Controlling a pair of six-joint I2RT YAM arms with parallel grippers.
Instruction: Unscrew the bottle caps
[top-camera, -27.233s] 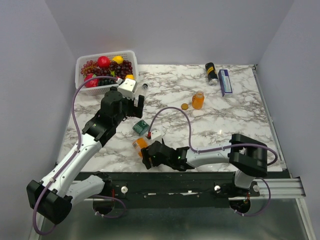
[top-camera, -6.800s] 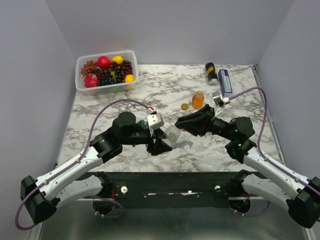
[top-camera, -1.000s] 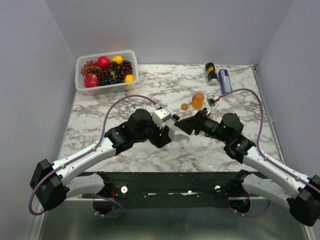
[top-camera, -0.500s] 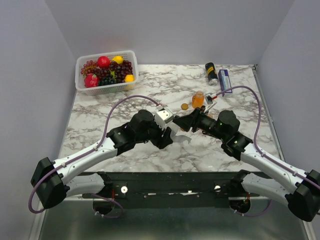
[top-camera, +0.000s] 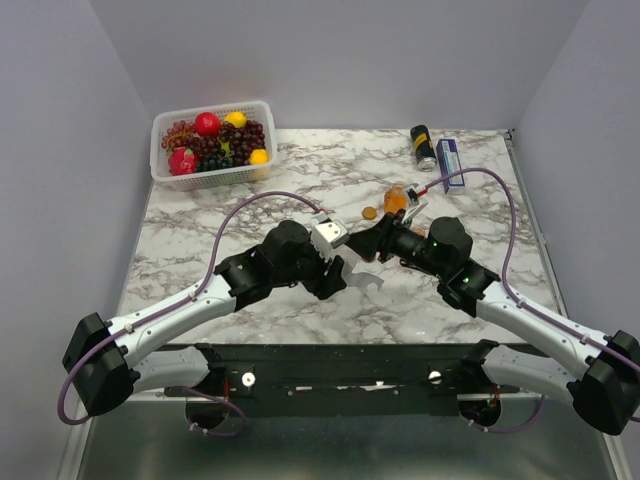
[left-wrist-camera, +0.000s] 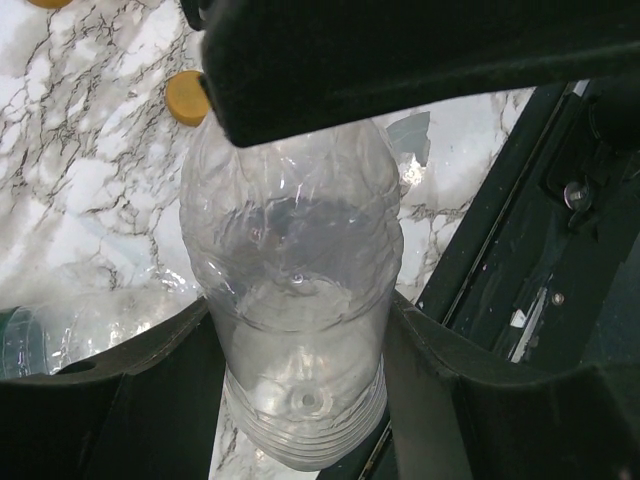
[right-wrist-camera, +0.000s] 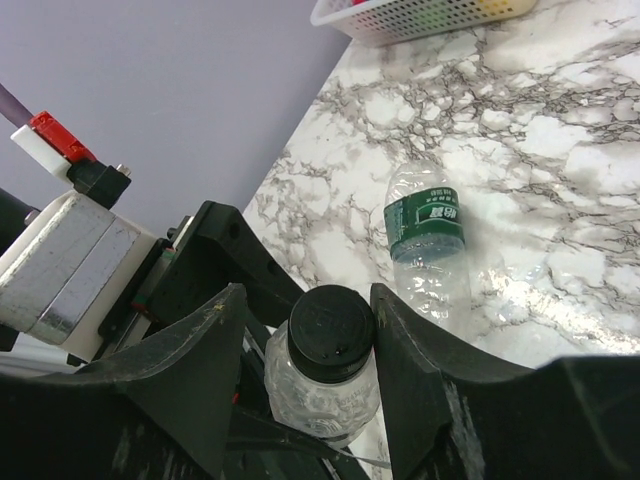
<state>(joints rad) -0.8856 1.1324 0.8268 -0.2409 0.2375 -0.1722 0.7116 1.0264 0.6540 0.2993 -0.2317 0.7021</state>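
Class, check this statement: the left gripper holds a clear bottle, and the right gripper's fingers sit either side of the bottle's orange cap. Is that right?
Not quite. The cap is black, not orange, as the right wrist view shows. The rest stands: the left gripper holds the clear bottle, and the right gripper has a finger on either side of that cap.

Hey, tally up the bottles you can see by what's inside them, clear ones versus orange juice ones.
Clear: 2, the held bottle and the green-label bottle
Orange juice: 1, the juice bottle
Total: 3 in view
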